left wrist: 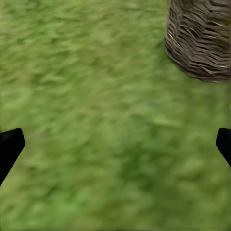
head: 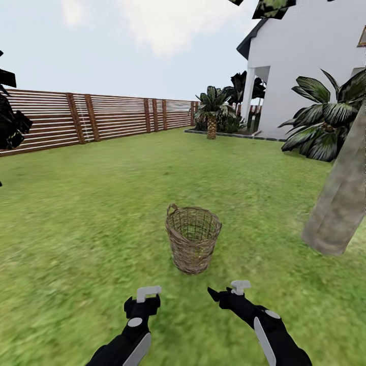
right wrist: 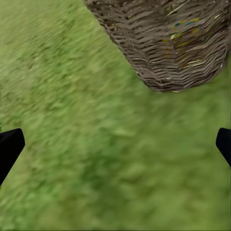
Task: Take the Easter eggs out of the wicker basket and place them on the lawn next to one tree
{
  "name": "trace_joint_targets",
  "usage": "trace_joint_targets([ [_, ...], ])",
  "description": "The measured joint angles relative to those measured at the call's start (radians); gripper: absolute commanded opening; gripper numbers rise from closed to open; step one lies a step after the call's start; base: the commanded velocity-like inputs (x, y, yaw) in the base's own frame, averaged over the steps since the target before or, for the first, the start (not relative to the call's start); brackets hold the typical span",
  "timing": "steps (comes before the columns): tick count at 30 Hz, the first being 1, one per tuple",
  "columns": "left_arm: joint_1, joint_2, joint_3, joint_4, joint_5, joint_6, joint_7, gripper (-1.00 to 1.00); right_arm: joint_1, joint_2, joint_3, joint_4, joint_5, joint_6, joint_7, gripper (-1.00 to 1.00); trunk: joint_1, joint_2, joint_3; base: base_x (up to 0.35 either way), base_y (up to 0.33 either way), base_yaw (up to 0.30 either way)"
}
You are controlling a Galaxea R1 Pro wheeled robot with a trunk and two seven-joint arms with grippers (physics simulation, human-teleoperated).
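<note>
The wicker basket (head: 193,239) stands upright on the lawn (head: 86,218), just ahead of both grippers. Its tan weave also shows in the left wrist view (left wrist: 202,38) and the right wrist view (right wrist: 163,43). Yellow and blue-green specks of an Easter egg (right wrist: 184,30) glint through the weave; the eggs are otherwise hidden inside. My left gripper (head: 144,300) hovers open over grass short of the basket, to its left. My right gripper (head: 226,294) is open too, close to the basket's base. The tree (head: 339,203), a thick mottled grey-brown trunk, rises at the right.
A slatted wooden fence (head: 101,117) runs along the far left. A white house (head: 305,66) stands at the back right, with a broad-leaved dark plant (head: 320,122) and a small palm (head: 212,109) before it. Open grass lies between basket and trunk.
</note>
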Motion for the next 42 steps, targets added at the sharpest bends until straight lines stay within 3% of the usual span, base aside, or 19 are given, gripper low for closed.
trace_joint_targets([
  [6, 0.000, 0.001, 0.001, 0.000, 0.003, 0.005, 0.001, 1.00, 0.000, -0.001, -0.001, 0.000, -0.004, 0.000, 0.000, 1.00, -0.003, 0.001, 0.023, 0.001, 0.000, -0.001],
  [14, -0.001, 0.001, 0.001, 0.005, 0.059, 0.009, 0.000, 1.00, 0.000, -0.001, -0.002, 0.000, 0.000, 0.000, -0.001, 1.00, -0.006, 0.003, 0.054, 0.000, 0.000, 0.000],
  [29, -0.001, 0.000, 0.002, 0.014, 0.074, 0.010, 0.000, 1.00, 0.000, -0.001, -0.002, 0.000, 0.001, 0.001, -0.001, 1.00, -0.013, 0.007, 0.112, 0.000, 0.000, 0.000],
  [35, -0.001, 0.001, 0.002, 0.015, 0.156, 0.020, 0.003, 1.00, 0.000, -0.001, -0.002, 0.000, -0.001, 0.000, -0.001, 1.00, -0.016, 0.008, 0.136, 0.000, 0.000, 0.000],
  [42, -0.003, 0.000, 0.001, 0.037, 0.186, 0.037, 0.004, 1.00, 0.000, -0.002, -0.002, 0.000, -0.002, 0.000, -0.001, 1.00, -0.019, 0.010, 0.163, 0.000, 0.000, 0.000],
])
